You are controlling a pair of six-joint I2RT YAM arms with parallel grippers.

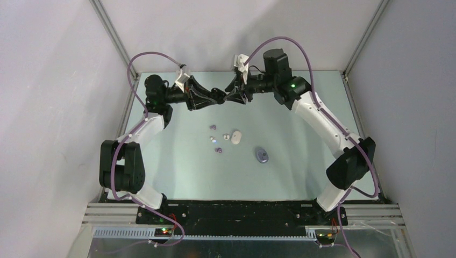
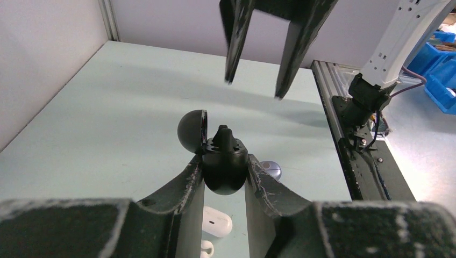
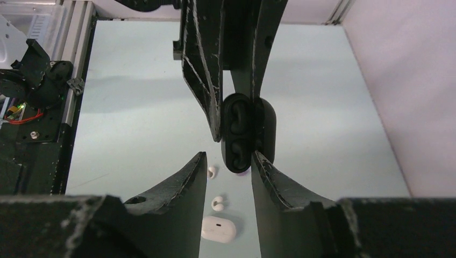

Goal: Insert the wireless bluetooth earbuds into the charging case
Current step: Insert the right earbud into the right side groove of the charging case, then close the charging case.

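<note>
Left pincer (image 2: 224,164) clamps a rounded black charging case (image 2: 225,180), lid (image 2: 192,130) flipped open, one black earbud (image 2: 224,137) poking up; right pincer (image 2: 254,88) hangs open facing it.

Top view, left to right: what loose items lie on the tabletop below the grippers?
Nearest purple earbud → small white earbud → white oval case → blue-grey oval case.

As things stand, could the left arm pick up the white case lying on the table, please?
Probably not yet: the left gripper is shut on the open black case, held aloft. The white case itself lies uncovered.
</note>
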